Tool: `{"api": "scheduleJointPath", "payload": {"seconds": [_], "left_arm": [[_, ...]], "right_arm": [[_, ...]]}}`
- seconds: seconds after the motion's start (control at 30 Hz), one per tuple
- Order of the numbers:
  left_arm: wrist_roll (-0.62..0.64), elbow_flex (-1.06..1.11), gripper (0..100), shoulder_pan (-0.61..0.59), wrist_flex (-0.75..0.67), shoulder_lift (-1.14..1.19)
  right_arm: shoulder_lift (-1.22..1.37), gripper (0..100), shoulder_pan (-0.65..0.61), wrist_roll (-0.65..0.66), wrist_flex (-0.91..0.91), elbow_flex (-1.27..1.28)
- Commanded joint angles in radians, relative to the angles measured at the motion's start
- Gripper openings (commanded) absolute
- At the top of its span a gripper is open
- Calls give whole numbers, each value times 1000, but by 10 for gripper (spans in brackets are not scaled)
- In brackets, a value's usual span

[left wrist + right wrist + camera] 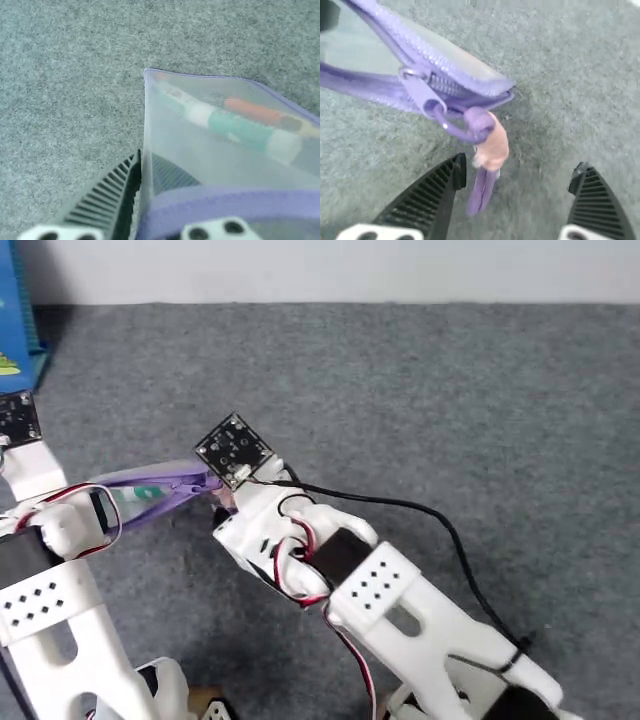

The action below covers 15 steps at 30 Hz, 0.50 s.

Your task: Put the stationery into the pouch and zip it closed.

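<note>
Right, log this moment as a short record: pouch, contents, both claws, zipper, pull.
pouch: clear with purple trim, held above the grey carpet
contents: pens inside, one orange, one green and white
left claw: shut on the pouch's edge
right claw: open, gripping nothing
zipper: slider near the end by the right claw; the bands split apart beyond it, so not fully zipped
pull: purple loop with a peach charm, hanging between the right claw's fingers, untouched
</note>
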Motion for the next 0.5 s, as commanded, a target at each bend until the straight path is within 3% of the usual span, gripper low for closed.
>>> {"api": "scheduleJointPath", "payload": {"seconds": [0.0, 0.47], "left_arm": [[-5, -4, 13, 2, 0, -15], [-5, -4, 13, 2, 0, -15]], "right_arm": [[42, 317, -1, 28, -65, -64], [27, 317, 21, 28, -162, -64]]}}
